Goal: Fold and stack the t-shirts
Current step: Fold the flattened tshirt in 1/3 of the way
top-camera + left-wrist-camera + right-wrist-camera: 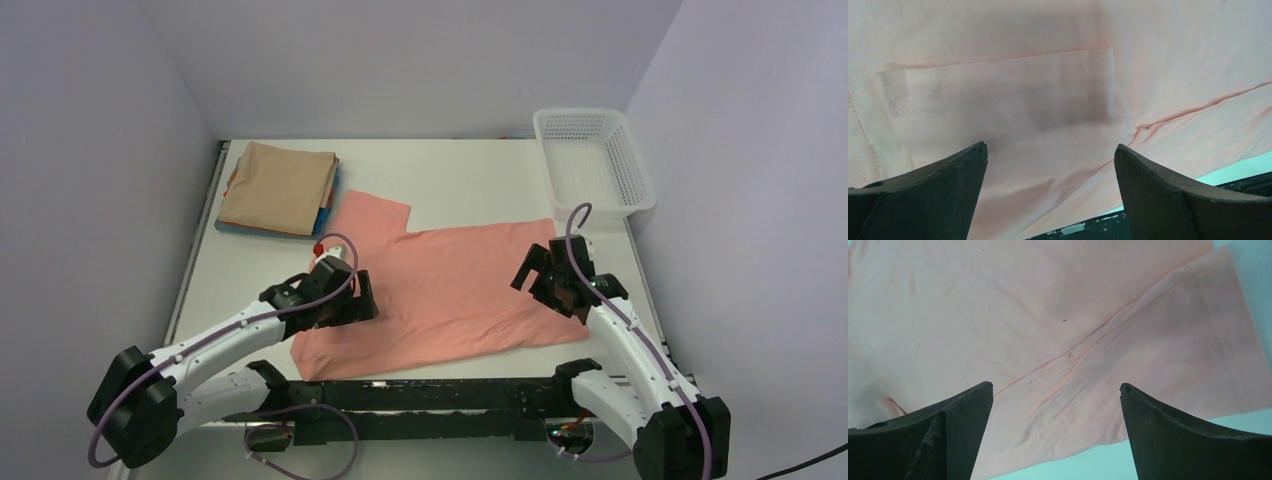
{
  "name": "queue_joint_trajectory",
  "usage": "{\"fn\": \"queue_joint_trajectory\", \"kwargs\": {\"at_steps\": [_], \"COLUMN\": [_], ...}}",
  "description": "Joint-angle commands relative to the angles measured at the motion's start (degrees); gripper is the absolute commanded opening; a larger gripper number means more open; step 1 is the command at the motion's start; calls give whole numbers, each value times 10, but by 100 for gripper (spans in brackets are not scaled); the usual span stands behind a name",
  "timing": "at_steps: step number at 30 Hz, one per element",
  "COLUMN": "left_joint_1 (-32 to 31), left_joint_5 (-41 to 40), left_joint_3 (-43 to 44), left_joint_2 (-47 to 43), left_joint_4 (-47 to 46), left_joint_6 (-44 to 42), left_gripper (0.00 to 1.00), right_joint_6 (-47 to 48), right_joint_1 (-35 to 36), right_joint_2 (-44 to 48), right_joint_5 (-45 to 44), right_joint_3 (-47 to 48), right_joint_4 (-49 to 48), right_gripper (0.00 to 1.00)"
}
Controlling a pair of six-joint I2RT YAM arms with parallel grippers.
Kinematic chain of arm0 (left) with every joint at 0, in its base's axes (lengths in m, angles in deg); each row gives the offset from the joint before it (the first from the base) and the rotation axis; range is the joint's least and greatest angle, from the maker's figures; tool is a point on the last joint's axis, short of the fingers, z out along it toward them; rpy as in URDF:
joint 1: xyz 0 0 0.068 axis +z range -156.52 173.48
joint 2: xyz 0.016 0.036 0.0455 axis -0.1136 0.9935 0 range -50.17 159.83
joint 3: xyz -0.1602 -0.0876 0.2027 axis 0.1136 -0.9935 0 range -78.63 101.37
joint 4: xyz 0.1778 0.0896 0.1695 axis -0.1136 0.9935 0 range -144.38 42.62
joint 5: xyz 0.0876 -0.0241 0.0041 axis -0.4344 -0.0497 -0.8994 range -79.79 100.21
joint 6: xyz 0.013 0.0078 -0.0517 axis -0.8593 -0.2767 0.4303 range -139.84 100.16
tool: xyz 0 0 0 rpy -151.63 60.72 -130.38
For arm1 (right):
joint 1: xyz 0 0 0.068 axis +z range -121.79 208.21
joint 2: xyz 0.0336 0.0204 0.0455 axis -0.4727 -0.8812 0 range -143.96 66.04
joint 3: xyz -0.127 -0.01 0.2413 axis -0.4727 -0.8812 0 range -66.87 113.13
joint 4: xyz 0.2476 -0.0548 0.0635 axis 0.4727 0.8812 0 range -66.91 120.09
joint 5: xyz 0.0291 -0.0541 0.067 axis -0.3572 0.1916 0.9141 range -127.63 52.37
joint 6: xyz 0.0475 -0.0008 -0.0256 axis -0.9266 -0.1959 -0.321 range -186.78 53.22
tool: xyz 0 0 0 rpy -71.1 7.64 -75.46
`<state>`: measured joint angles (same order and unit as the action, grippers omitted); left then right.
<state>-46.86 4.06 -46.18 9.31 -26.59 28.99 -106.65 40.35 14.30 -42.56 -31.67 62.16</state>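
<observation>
Left tool [1050, 150] and right tool [1056, 387] both hang released, jaws wide, over the salmon-pink t-shirt [455, 285].

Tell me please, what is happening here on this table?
Two robot arms are working on t-shirts. A pink t-shirt lies spread flat on the table. The left gripper is over its left side and the right gripper over its right side. Both are open and hold nothing. At the far left sits a pile of folded shirts with a tan shirt on top. A white basket stands at the far right.
</observation>
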Motion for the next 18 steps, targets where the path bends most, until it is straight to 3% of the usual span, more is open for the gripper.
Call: {"fn": "queue_joint_trajectory", "kwargs": {"at_steps": [1,11,18], "left_joint_1": [18,88,131], "left_joint_5": [8,7,6], "left_joint_3": [-25,-46,-4], "left_joint_2": [-10,72,128], "left_joint_4": [-25,-116,-156], "left_joint_6": [-34,-73,-108], "left_gripper": [99,99,100], "right_joint_6": [13,2,2], "right_joint_1": [1,0,-1], "right_joint_2": [-12,-50,-72], "right_joint_5": [28,23,-35], "right_joint_3": [0,-39,-62], "right_joint_4": [-39,-70,-54], "right_gripper": [100,100,100]}}
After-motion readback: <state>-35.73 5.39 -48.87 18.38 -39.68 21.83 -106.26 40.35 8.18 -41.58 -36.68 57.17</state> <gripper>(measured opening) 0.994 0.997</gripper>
